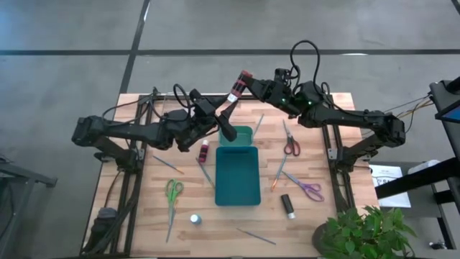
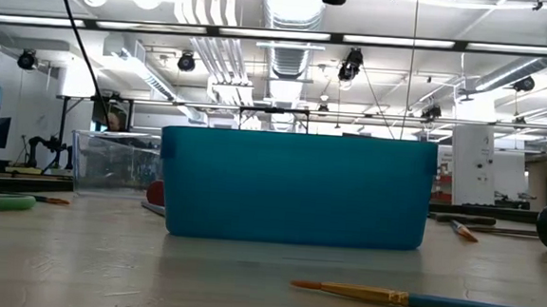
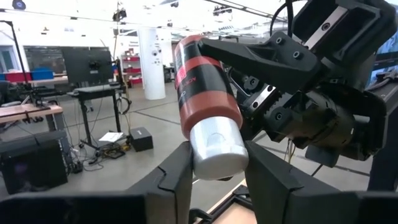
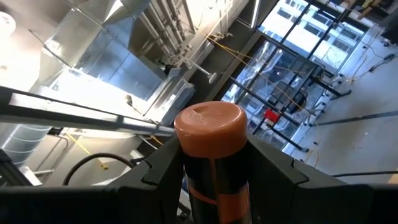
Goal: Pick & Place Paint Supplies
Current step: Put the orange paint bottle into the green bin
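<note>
A paint bottle (image 1: 238,86) with a silvery cap, a black and red body and a red base is held in the air beyond the far end of the teal tray (image 1: 237,180). My right gripper (image 1: 251,83) is shut on its base end. My left gripper (image 1: 228,114) points up at it from the left and is closed on its cap end. On the table lie a dark red bottle (image 1: 204,151), a black bottle (image 1: 287,206), a white-capped bottle (image 1: 195,219), green scissors (image 1: 174,191), red scissors (image 1: 290,144), purple scissors (image 1: 309,188) and several brushes (image 1: 279,173). My left gripper has the bottle's silvery cap end (image 3: 217,155) between its two fingers (image 3: 177,177), one on each side, coming from below and the table's left. The bottle is clear of the table and tilted. My right gripper pinches the bottle near its red base (image 4: 208,127), with a finger (image 4: 277,171) on each side of the body. It comes from the table's right. The base end points up and away, and the bottle is lifted clear.
The teal tray (image 2: 295,188) stands mid-table, with a clear plastic box (image 2: 111,158) behind it in the low view. A brush (image 2: 436,302) lies near the front edge. A potted plant (image 1: 363,234) sits at the near right corner. Both arms meet above the tray's far end.
</note>
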Motion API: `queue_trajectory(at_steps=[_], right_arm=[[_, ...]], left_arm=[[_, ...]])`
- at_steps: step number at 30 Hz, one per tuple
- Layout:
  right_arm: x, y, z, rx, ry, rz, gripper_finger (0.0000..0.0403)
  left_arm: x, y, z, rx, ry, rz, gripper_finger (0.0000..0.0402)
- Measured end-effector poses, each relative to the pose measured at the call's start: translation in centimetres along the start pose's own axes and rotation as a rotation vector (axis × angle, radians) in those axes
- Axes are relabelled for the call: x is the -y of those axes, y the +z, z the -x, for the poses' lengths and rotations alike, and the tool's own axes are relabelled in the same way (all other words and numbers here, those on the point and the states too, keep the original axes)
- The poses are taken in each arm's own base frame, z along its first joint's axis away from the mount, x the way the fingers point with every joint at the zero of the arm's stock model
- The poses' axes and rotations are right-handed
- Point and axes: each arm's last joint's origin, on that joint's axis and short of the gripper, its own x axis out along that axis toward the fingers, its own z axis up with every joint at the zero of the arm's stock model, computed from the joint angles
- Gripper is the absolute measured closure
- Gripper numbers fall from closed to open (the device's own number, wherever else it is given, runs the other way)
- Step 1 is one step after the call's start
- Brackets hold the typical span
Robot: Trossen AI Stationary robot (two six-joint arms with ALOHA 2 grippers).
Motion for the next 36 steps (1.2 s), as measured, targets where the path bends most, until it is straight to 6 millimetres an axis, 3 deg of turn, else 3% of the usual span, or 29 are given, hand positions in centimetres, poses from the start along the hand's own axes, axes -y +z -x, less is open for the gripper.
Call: queue_trajectory(at_steps=[32, 36], right_arm=[[-0.41, -0.75, 0.16, -0.105, 0.054, 0.056, 0.0254], [-0.49, -0.73, 0.17, -0.107, 0.066, 0.047, 0.0231]], left_arm=[[-0.47, 0.23, 0.48, -0.030, 0.035, -0.037, 0.0283], [-0.52, 0.31, 0.54, -0.030, 0.029, -0.037, 0.0283]])
